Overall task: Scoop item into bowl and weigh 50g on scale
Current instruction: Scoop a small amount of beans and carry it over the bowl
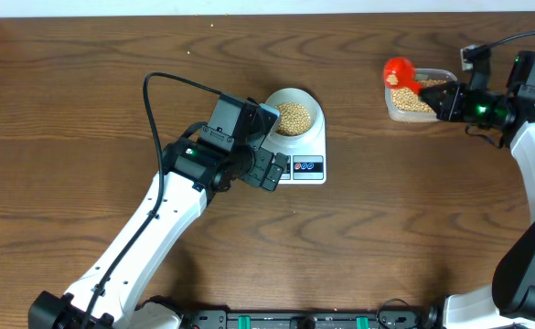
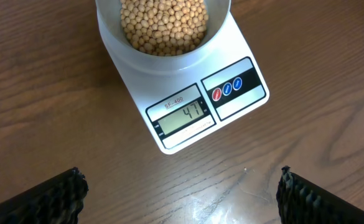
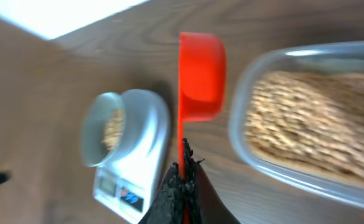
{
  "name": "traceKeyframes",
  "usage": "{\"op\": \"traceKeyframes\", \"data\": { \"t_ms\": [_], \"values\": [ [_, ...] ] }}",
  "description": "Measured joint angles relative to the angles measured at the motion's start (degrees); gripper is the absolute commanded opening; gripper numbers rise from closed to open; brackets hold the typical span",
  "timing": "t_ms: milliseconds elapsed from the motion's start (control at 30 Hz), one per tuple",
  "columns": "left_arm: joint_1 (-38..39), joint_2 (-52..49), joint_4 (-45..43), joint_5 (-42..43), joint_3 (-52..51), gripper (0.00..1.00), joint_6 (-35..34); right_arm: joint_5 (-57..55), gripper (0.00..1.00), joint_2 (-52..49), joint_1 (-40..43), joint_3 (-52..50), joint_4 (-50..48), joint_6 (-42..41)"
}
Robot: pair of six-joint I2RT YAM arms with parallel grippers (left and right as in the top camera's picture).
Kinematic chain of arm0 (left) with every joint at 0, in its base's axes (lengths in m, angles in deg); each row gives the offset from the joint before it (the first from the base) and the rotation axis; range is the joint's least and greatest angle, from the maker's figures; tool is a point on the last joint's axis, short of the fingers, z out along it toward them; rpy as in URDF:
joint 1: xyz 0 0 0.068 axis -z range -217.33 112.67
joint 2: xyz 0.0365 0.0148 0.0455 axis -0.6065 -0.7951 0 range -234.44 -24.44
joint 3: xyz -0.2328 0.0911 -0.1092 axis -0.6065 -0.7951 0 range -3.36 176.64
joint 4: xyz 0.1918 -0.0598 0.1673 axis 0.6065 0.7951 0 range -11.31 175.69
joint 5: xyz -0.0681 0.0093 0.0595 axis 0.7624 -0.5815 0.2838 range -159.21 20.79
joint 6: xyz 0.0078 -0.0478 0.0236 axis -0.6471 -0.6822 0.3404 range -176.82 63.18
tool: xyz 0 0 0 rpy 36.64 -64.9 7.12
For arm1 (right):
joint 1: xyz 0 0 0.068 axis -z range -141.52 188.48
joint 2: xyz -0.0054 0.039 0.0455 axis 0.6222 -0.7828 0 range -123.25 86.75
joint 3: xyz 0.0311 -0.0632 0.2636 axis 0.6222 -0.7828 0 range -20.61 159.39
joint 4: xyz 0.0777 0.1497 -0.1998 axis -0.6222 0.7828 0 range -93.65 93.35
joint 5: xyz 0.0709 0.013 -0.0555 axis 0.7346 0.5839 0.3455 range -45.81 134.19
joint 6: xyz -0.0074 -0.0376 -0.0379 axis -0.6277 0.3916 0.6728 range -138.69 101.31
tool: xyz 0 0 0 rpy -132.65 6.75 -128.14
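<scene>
left pincer (image 2: 182, 202): spread wide, empty, over desk centre | bowl (image 1: 319, 114) of beans (image 2: 163, 25) on scale (image 2: 188, 118), reads 47 | beans likely hard, light, free-rolling: add few | right pincer (image 3: 183, 180): clamped on red scoop (image 3: 200, 74) handle, beside tub (image 3: 239, 118), far right edge

On the scale (image 2: 143, 93), the grey display (image 2: 183, 116) reads 47; print just above says SF-400 (finer print underneath is unreadable).

The beans (image 2: 163, 25) are tan-yellow, the bowl (image 2: 166, 64) pale white, the scale (image 2: 138, 93) white with red and blue buttons (image 2: 226, 89), the scoop (image 3: 201, 74) red, the table (image 1: 84, 91) brown wood-grain.
</scene>
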Motion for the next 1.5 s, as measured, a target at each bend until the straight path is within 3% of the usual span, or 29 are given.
{"op": "traceKeyframes", "data": {
  "t_ms": [267,700,1133,1500],
  "values": [
    [0.0,0.0,0.0,0.0,0.0,1.0,0.0,7.06,0.01,0.0,-2.23,0.0,-0.09,2.29],
    [0.0,0.0,0.0,0.0,0.0,1.0,0.0,7.82,0.01,0.0,-12.9,0.0,-0.68,6.47],
    [0.0,0.0,0.0,0.0,0.0,1.0,0.0,-4.57,0.01,0.0,-24.74,0.0,-2.36,14.43],
    [0.0,0.0,0.0,0.0,0.0,1.0,0.0,-10.58,0.01,0.0,-27.02,0.0,-4.37,15.93]
  ]
}}
